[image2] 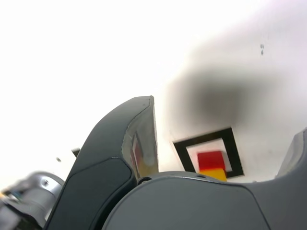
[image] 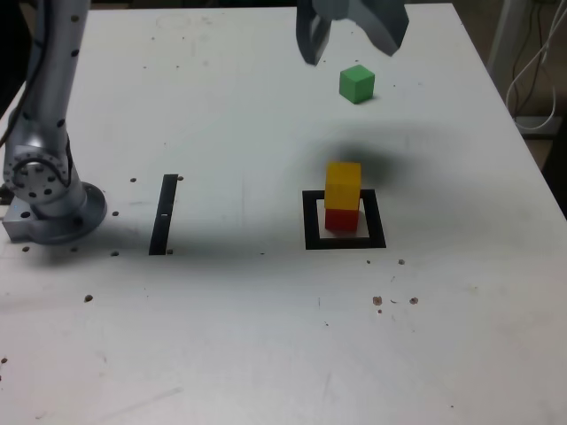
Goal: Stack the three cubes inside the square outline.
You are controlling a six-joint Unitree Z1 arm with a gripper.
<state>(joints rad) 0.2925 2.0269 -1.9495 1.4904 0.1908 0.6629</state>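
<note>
Green cube sat alone on the white table, far side of the exterior view, well apart from the stack. Gripper hung just above and beyond it at the top edge of the frame — jaws spread wide, nothing between them, not touching the cube. One finger was to the exterior view's left of the cube, the other to its right and higher; the cube lay roughly under the gap, slightly nearer the camera.

Yellow cube rested on the red cube, edges roughly aligned, upright. The red one sat on the pale centre of the black square outline, towards its near side. A soft dark shadow lay on the table just beyond the stack, between it and the green cube.

Wrist view: dark gripper body filled the lower frame, one finger curving up, with the outline and the red cube and yellow cube seen past it — green cube not in that view.

Further out, to the exterior view's left: narrow black strip on the table, then the arm's grey base at the left edge. Small dark specks scattered over the tabletop.
</note>
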